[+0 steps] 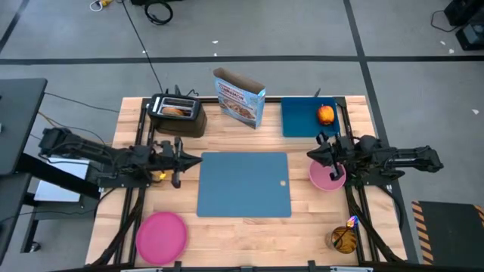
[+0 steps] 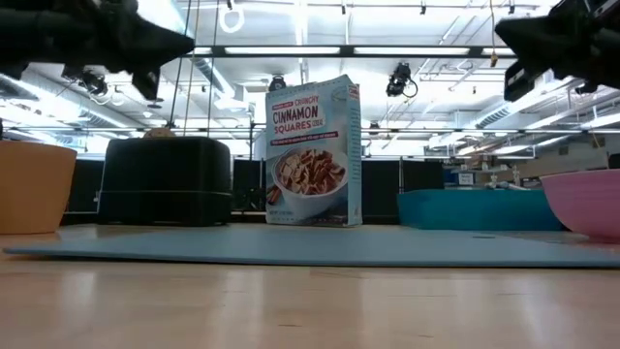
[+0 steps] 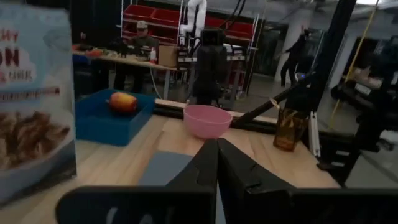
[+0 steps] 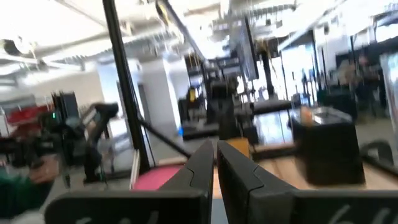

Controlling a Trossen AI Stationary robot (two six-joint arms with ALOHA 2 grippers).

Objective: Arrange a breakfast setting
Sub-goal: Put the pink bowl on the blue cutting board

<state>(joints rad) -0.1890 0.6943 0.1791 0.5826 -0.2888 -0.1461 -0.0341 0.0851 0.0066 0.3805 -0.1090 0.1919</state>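
The blue placemat [image 1: 243, 183] lies flat in the middle of the table. The small pink bowl [image 1: 327, 175] stands by its right edge, also in the low view [image 2: 586, 202]. The pink plate [image 1: 161, 236] lies at the near left. The red-orange apple [image 1: 325, 114] sits in the blue tray [image 1: 302, 121]. A tan cup [image 2: 34, 184] shows at the low view's left. The spoon [image 1: 352, 221] stands in an amber container [image 1: 344, 239] at the near right. My left gripper [image 1: 198, 159] is shut and empty, left of the placemat. My right gripper [image 1: 310, 156] is shut and empty, well above the bowl's far left side.
A black toaster [image 1: 178, 113] and a cereal box [image 1: 240, 97] stand at the far edge, with the blue tray to their right. Dark frame rails run along the table's left and right sides. People show in the room beyond the table.
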